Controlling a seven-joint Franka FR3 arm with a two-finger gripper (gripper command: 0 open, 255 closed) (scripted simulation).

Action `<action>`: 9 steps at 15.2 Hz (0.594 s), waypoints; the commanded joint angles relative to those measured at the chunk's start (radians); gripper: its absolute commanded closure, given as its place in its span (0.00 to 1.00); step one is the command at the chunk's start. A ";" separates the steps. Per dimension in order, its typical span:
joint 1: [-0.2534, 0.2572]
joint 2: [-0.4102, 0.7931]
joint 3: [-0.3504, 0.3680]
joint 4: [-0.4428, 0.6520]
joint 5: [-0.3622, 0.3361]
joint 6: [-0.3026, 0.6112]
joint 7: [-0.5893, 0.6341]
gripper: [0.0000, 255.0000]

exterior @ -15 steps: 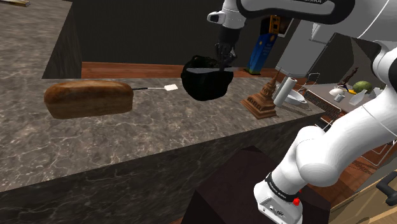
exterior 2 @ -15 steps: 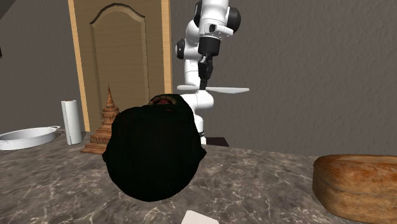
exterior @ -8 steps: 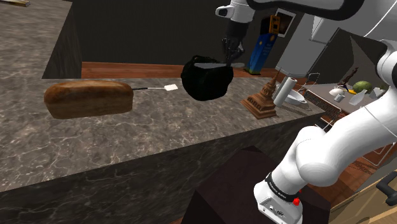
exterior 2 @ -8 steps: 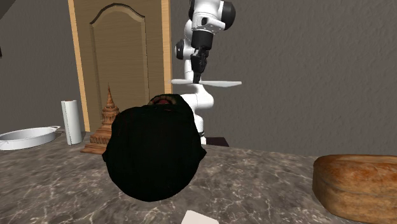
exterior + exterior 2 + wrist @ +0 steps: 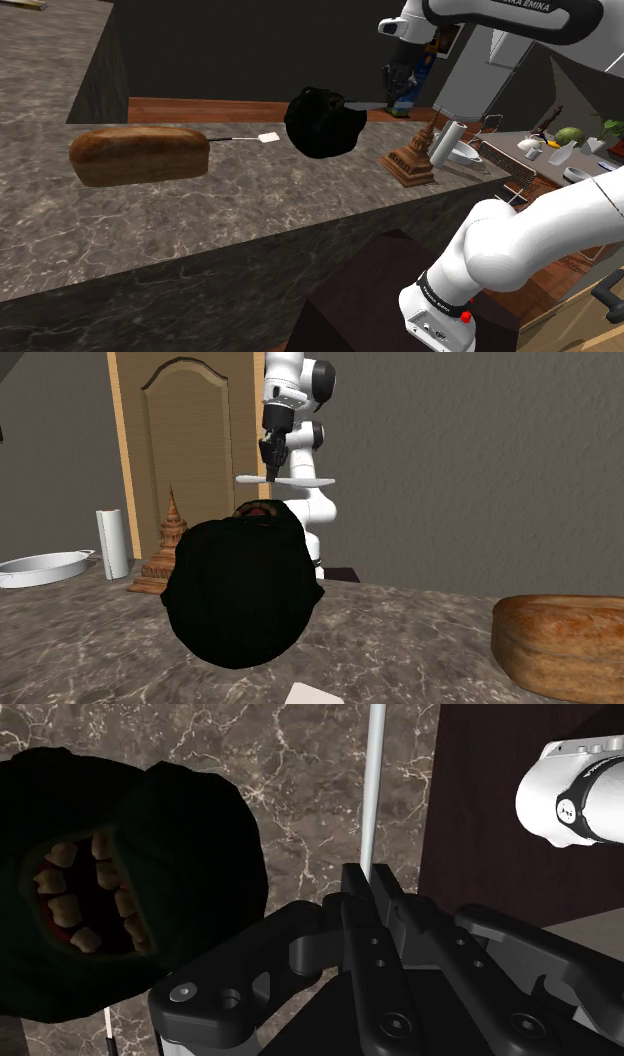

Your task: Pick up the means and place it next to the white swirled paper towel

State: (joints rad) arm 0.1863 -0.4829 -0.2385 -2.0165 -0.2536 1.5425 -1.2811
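The pale, slim utensil (image 5: 375, 784) is clamped between the two black fingers of the gripper (image 5: 370, 882). We see them closed tight partway along it, with the thin shaft running straight out past the fingertips. In the second exterior view we see it as a flat, blade-like strip lying level in the air, sticking out to both sides of the hand, above and behind the black lump (image 5: 240, 592) in the foreground.

In the wrist view this lump sits just beside the gripper. We make out an open red mouth with rows of yellowish teeth in its side. It rests on the dark marbled counter (image 5: 250, 210), and the utensil hangs above that surface without touching it.

In the shoulder view we find the hand high over the far edge of the counter, to the right of the lump and above a carved wooden pagoda ornament (image 5: 410, 158). The white paper towel roll (image 5: 447, 143) stands upright just beside the ornament, lower than the utensil and apart from it. A white oval dish (image 5: 40, 567) lies just past the roll.

On the shoulder view's left we see a brown bread loaf (image 5: 140, 155). Between the loaf and the lump lies a small white square-headed tool (image 5: 268, 137) on a thin handle. A panelled wooden door (image 5: 190, 432) stands behind the counter.
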 commanded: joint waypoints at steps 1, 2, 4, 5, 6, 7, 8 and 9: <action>-0.016 -0.028 -0.028 -0.021 -0.019 0.002 -0.040 1.00; -0.024 -0.041 -0.043 -0.030 -0.030 0.002 -0.061 1.00; -0.041 -0.065 -0.075 -0.043 -0.051 0.002 -0.104 1.00; -0.049 -0.076 -0.091 -0.048 -0.062 0.002 -0.126 1.00; -0.057 -0.086 -0.107 -0.052 -0.073 0.002 -0.148 1.00; -0.065 -0.095 -0.124 -0.054 -0.084 0.003 -0.170 1.00; -0.073 -0.102 -0.141 -0.056 -0.095 0.003 -0.193 1.00; -0.081 -0.109 -0.158 -0.057 -0.105 0.004 -0.215 1.00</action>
State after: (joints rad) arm 0.1139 -0.5875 -0.3753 -2.0771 -0.3466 1.5466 -1.4674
